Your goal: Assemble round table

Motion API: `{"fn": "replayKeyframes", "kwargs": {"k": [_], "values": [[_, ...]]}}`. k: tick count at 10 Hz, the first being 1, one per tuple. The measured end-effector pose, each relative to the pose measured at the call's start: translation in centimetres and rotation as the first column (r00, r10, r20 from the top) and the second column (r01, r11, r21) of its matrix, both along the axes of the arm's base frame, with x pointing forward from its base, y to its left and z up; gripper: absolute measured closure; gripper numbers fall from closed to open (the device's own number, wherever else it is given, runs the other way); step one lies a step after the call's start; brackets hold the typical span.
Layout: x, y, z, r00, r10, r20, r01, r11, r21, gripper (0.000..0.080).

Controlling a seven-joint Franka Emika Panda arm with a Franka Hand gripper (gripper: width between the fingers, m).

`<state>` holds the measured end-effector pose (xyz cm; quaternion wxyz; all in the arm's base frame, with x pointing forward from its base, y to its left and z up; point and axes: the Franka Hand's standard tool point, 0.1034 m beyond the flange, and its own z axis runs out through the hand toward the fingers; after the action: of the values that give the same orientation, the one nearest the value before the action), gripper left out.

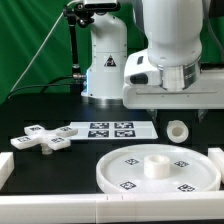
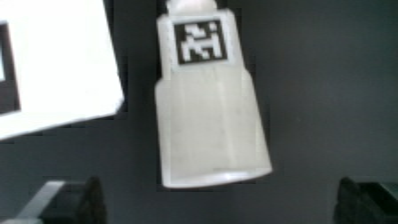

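The short thick white leg [image 2: 208, 120] lies on its side on the black table, a tag near one end. In the exterior view the leg [image 1: 178, 130] lies right of the marker board [image 1: 105, 129]. My gripper [image 2: 214, 205] is open and empty. Its dark fingertips [image 2: 63, 200] stand wide apart either side of the leg's near end, above it and not touching it. In the exterior view the gripper [image 1: 168, 106] hangs over the leg. The large rimmed round disc [image 1: 125, 175] lies in front. The cross-shaped foot [image 1: 45, 138] lies at the exterior view's left.
The marker board's corner [image 2: 54, 90] shows beside the leg in the wrist view. Low white rails run along the front [image 1: 60, 207] and the exterior view's left edge [image 1: 5, 170]. The robot base [image 1: 103, 60] stands behind.
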<state>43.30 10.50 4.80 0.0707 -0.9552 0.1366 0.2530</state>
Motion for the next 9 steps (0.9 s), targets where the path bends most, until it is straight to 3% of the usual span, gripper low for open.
{"fn": "replayKeyframes", "kwargs": {"k": [3, 4, 6, 7, 9], "values": [[-0.2, 0.3, -0.7, 0.992, 0.068, -0.109, -0.061, 0.996, 0.064, 0.015], [-0.7, 0.3, -0.8, 0.972, 0.084, -0.221, -0.063, 0.993, 0.096, 0.015], [-0.9, 0.5, -1.5, 0.934, 0.106, -0.341, -0.063, 0.989, 0.135, 0.015], [-1.0, 0.6, -1.9, 0.916, 0.116, -0.385, -0.062, 0.987, 0.149, 0.015], [-1.1, 0.7, -2.8, 0.917, 0.103, -0.385, -0.054, 0.989, 0.135, 0.015]]}}
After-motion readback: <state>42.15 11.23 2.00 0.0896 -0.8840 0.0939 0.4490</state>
